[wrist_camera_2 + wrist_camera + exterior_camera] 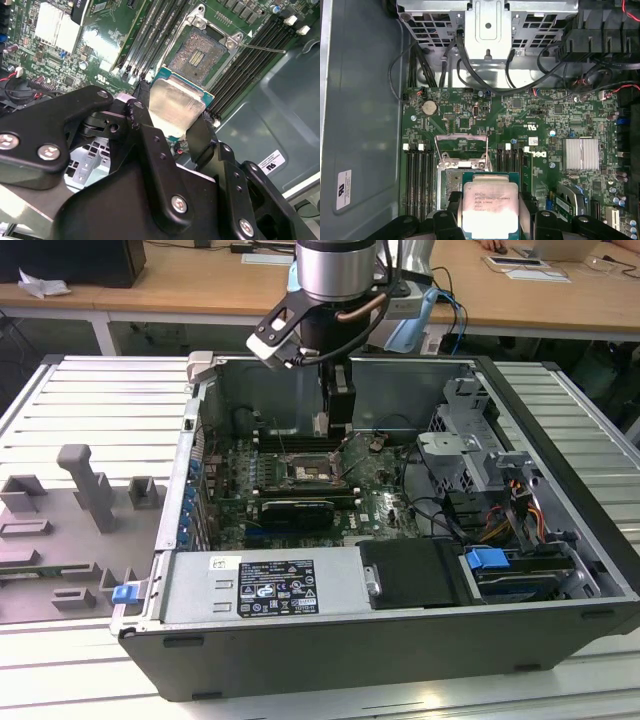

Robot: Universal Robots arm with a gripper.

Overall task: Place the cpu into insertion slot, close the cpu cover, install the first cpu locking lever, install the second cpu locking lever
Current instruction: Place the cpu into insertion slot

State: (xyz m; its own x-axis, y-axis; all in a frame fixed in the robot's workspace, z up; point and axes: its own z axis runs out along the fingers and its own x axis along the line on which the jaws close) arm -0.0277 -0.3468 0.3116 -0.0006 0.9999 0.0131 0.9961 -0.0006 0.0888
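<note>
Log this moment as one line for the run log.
step: chip placement | gripper: shut on chip | chip: held near the open socket, not seated | cover: raised

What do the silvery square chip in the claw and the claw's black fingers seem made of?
Silvery square cpu: brushed silvery metal lid, dull sheen, on a green board edge. Black claw fingers: matte black, likely anodised metal or hard plastic; the look leaves it open.

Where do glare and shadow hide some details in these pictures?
Second wrist view: glare whitens the cpu top, no print readable. First wrist view: the cpu is whitened by glare low down, its print shows. Exterior view: the socket sits in dim shade inside the case, while the ribbed table looks pale.
</note>
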